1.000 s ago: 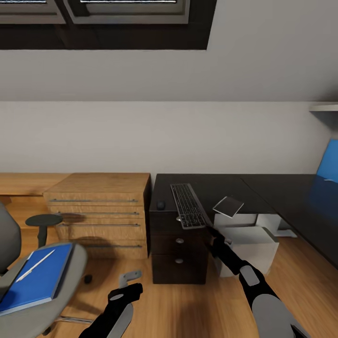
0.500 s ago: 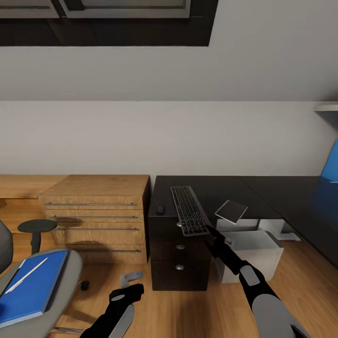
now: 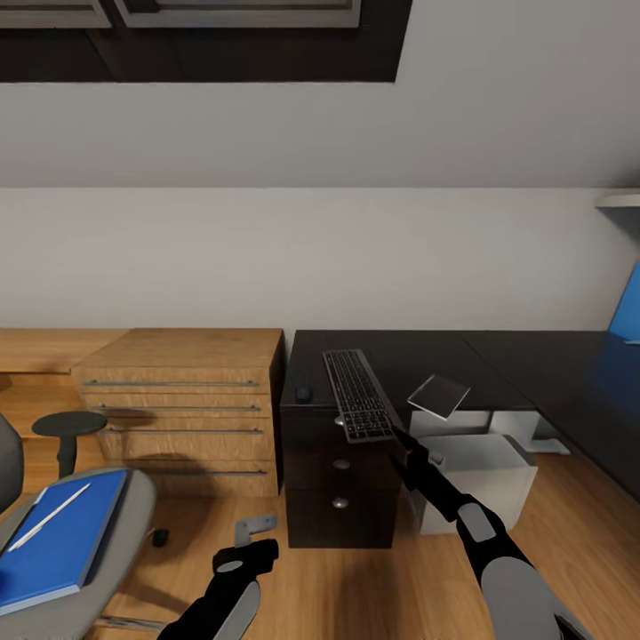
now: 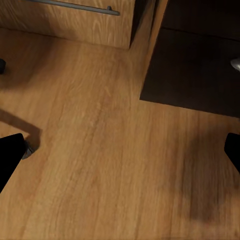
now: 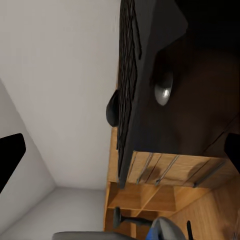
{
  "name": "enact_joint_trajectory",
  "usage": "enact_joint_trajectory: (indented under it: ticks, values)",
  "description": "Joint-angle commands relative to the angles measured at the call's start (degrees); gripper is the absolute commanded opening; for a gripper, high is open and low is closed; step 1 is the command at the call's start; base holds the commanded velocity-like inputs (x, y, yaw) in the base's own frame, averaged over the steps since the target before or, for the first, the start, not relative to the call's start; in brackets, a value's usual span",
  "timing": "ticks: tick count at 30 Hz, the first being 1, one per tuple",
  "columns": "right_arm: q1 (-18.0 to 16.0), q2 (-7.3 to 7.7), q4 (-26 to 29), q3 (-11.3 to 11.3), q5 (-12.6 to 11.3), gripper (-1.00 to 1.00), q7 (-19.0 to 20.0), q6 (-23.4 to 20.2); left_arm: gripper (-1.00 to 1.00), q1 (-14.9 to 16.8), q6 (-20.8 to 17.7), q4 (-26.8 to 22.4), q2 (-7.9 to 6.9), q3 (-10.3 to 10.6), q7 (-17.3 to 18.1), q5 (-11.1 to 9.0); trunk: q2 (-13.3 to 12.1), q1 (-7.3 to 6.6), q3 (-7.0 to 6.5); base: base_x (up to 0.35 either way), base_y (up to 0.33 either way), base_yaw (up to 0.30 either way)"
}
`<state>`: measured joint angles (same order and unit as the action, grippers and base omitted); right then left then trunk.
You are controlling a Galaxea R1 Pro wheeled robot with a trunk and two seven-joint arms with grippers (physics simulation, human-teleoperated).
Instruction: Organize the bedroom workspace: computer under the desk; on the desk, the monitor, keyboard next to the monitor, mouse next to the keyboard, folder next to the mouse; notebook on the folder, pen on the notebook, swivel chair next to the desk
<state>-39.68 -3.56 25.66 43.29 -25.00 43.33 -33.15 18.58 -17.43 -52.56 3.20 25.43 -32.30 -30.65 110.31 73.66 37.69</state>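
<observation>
Head view: the keyboard (image 3: 357, 394) lies on the bench (image 3: 427, 356), its near end overhanging the front edge above the drawer unit (image 3: 340, 480); the mouse (image 3: 304, 392) sits just beside the keyboard, the notebook (image 3: 437, 396) near its other side and tilted. The right claw (image 3: 397, 435) reaches the keyboard's overhanging end; whether it grips cannot be told. Risk, as judged: a push or release here could tip the keyboard off the edge. The folder (image 3: 58, 538) rests on the swivel chair (image 3: 107, 551). Left wrist view: the left claw's fingers (image 4: 10, 155) stand wide apart over bare floor (image 4: 100, 165), holding nothing. Right wrist view: the keyboard underside (image 5: 145, 55) looms close, the right fingers (image 5: 10, 152) spread beside it.
</observation>
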Motion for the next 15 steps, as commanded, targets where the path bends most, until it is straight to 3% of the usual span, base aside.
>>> enact_joint_trajectory:
  ticks: [1,11,15]
  values:
    - [-0.05,-0.05,0.03,0.30,-0.12,1.00,-0.13,-0.37,1.00,0.05,-0.15,-0.08,-0.03,0.19,-0.44,-0.38,0.45,0.22,0.25,0.000,0.000,0.000]
    - [-0.05,-0.13,0.01,0.30,-0.14,1.00,-1.18,-0.34,1.00,0.05,-0.22,0.07,-0.11,0.15,-0.24,-0.54,0.85,0.44,0.43,0.001,0.000,0.000]
    - [-0.05,-0.13,0.01,0.30,-0.14,1.00,-1.22,-0.28,1.00,0.05,-0.17,0.08,-0.12,0.14,-0.23,-0.62,0.85,0.44,0.43,0.126,0.045,0.000]
